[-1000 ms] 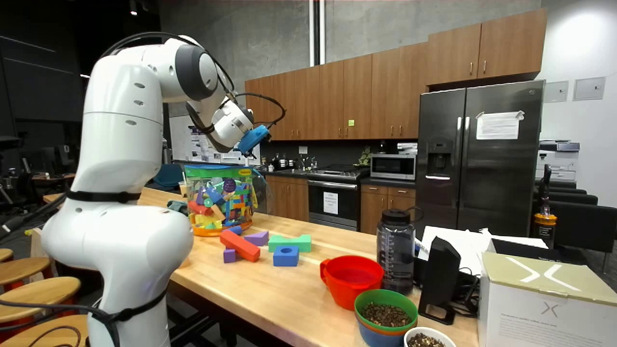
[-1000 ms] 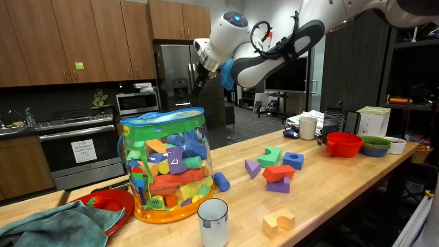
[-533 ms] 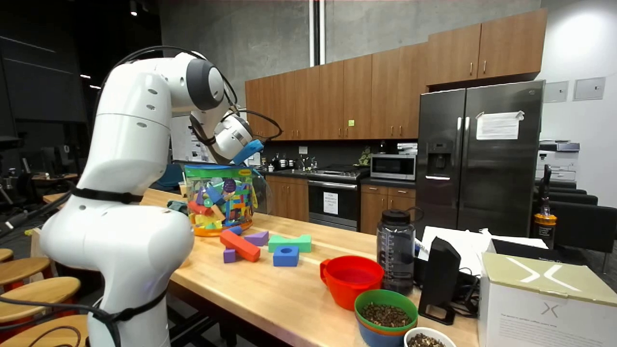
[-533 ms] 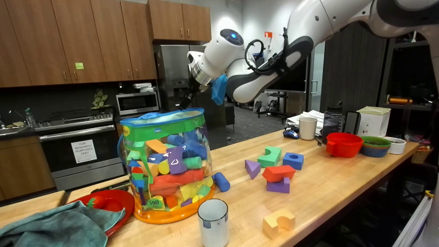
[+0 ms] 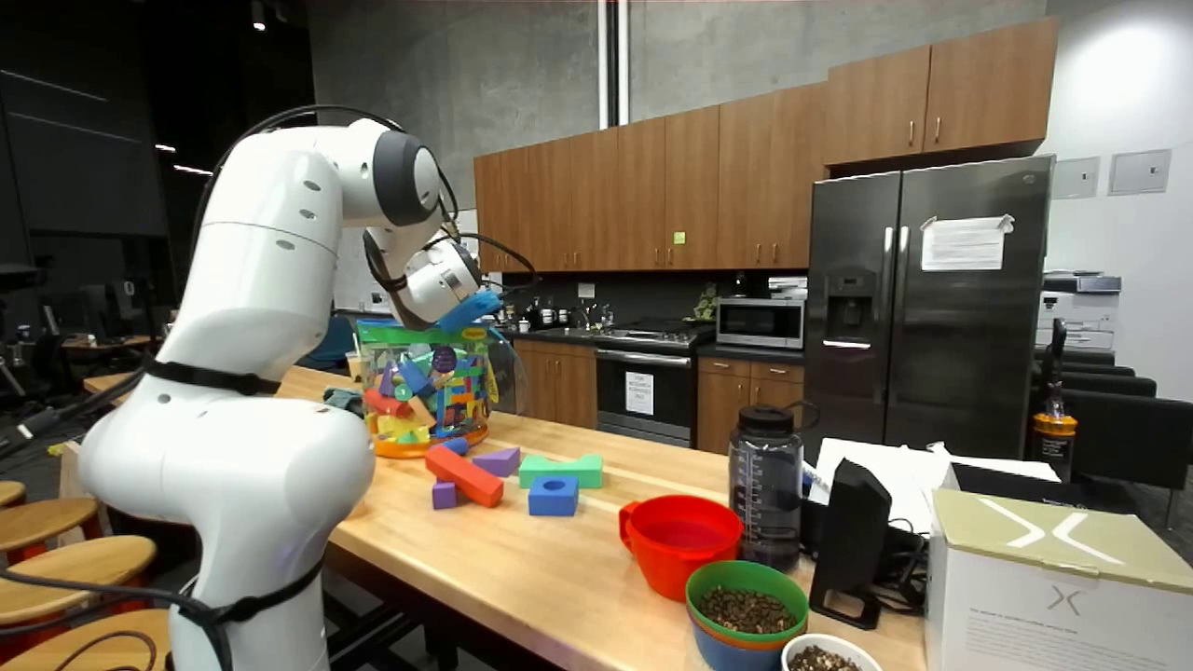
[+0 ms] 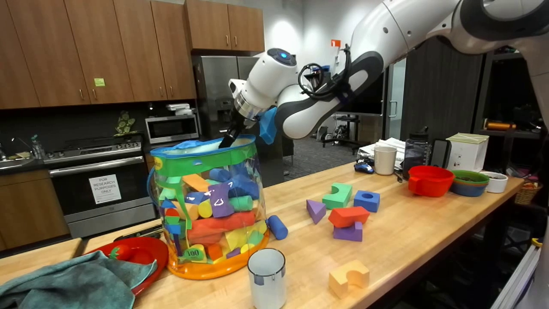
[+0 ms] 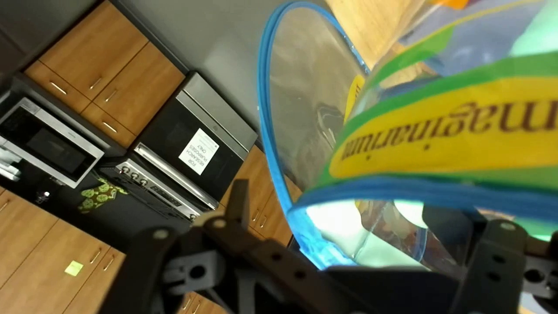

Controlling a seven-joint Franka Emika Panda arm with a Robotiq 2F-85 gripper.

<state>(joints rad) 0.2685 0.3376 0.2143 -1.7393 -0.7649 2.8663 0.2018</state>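
My gripper [image 6: 226, 141] points down at a slant, with its tip at the far side of the blue rim of a clear round bag [image 6: 201, 161]. The bag has a green band and an orange base and holds many coloured foam blocks [image 6: 221, 201]. In the wrist view the gripper [image 7: 344, 213] is open, its two fingers [image 7: 237, 203] wide apart with nothing held. One finger shows outside the rim, the other over the opening. I cannot tell whether either touches the bag. The clear lid [image 7: 301, 65] with blue edging hangs open. In an exterior view the bag [image 5: 410, 334] hides the fingertips.
A blue cylinder [image 6: 278, 227] and a white cup [image 6: 266, 279] stand close to the bag. Red [image 6: 348, 216], purple, green and blue blocks lie along the table. A red plate [image 6: 150, 253] with a towel is beside the bag. A red bowl [image 5: 676, 550] and bottle [image 5: 764, 494] stand farther off.
The arm has come down and my gripper has moved from above the bag to its rim. The bag, the blocks and the other things on the table have not moved.
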